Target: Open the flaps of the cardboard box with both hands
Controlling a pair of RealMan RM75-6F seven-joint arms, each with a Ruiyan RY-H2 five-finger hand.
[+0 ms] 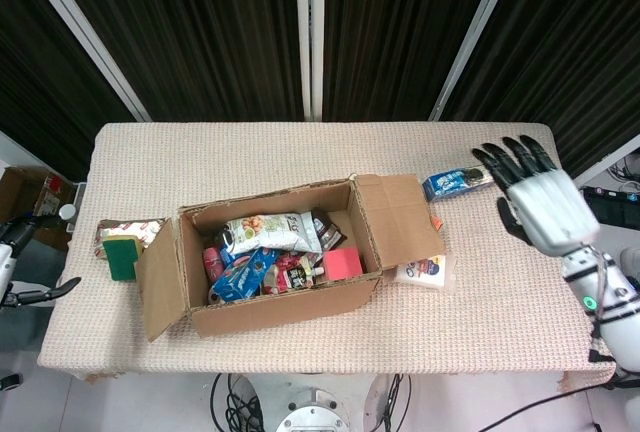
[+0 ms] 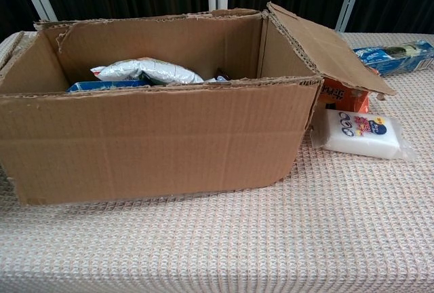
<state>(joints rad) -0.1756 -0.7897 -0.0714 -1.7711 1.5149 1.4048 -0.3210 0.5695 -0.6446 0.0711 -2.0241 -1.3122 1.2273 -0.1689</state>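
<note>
Both end flaps of the cardboard box [image 1: 285, 257] at frame centre look folded outward; right flap [image 1: 400, 217] slopes down over an orange pack [image 2: 342, 93]. Right hand [image 1: 535, 202] sits at the right edge, fingers spread wide, holding nothing, well apart from the box, which lies to its left, long axis left-right. Left hand [image 1: 35, 287] barely shows at the left edge; it's open, holding nothing. Task looks near done.

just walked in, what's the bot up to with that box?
It is opening the cardboard box. The right flap is folded outward over the items beside it, and the left flap hangs open too. The right hand hovers off to the right with fingers spread, touching nothing. The left hand sits at the table's left edge.
</note>
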